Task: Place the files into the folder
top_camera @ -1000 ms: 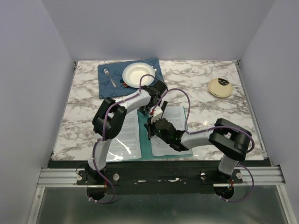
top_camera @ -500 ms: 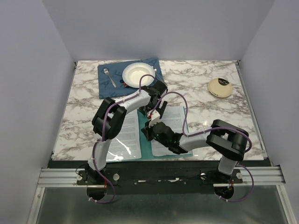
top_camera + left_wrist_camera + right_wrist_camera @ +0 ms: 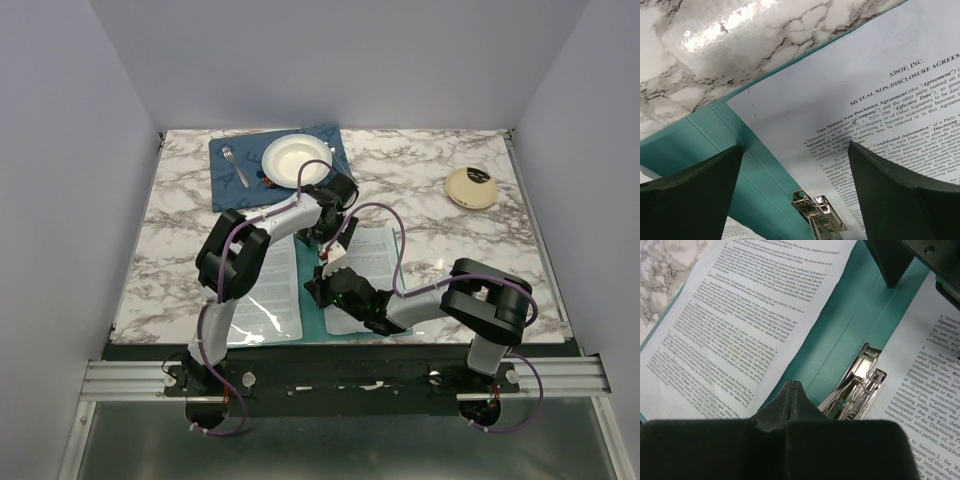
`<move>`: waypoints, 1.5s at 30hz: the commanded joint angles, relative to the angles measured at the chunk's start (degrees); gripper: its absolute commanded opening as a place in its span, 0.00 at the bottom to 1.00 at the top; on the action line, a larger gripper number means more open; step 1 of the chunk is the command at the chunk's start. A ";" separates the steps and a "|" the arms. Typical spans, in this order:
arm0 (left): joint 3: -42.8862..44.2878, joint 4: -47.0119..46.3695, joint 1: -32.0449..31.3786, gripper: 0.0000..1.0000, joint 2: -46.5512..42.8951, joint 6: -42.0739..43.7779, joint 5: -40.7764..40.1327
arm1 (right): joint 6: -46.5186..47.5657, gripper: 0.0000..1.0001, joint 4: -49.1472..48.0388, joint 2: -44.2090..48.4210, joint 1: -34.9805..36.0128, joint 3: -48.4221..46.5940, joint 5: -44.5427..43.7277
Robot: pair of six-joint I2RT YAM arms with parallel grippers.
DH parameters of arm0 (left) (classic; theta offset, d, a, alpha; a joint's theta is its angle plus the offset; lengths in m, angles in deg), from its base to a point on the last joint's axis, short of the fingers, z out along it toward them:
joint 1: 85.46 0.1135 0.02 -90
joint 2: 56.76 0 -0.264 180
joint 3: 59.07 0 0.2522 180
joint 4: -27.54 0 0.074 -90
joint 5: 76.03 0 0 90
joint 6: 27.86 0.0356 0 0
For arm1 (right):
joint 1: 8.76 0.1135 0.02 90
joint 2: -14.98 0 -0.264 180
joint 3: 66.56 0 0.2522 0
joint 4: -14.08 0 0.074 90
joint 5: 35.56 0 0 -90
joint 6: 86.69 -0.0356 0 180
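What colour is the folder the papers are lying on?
Teal green. The folder shows best in the right wrist view.

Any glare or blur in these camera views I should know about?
Left wrist: bright glare on the marble table, print on the paper sharp. Right wrist: dark fingers soft up close, clip shiny. Top view: glare on the left sheet, text too small.

Marble table (image 3: 180, 240) carries teal folder (image 3: 855, 325), blue placemat (image 3: 225, 190), and cream disc (image 3: 471, 187).

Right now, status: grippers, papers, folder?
Left gripper open. Right gripper shut beside shiny metal clip. White printed sheets on both halves of open teal plastic folder.
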 commanded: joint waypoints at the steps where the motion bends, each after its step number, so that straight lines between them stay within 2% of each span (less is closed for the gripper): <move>1: -2.74 1.77 0.84 0.99 1.90 1.04 -2.47 | -1.70 0.01 2.18 -0.61 0.95 2.36 -0.70; 17: -4.06 1.33 2.34 0.99 1.02 1.74 -1.85 | -9.16 0.01 8.60 -2.55 1.48 3.33 -0.87; 32: -4.23 1.24 2.95 0.99 1.02 2.09 -1.24 | -11.89 0.01 12.03 -4.30 0.60 2.18 -1.40; 38: -3.36 1.86 2.95 0.99 1.20 2.35 -0.62 | -13.21 0.01 8.34 -5.18 -2.73 4.64 1.58; 45: -3.18 1.51 2.95 0.99 0.93 3.32 -1.50 | -10.85 0.01 -4.11 -3.17 -3.80 8.16 7.82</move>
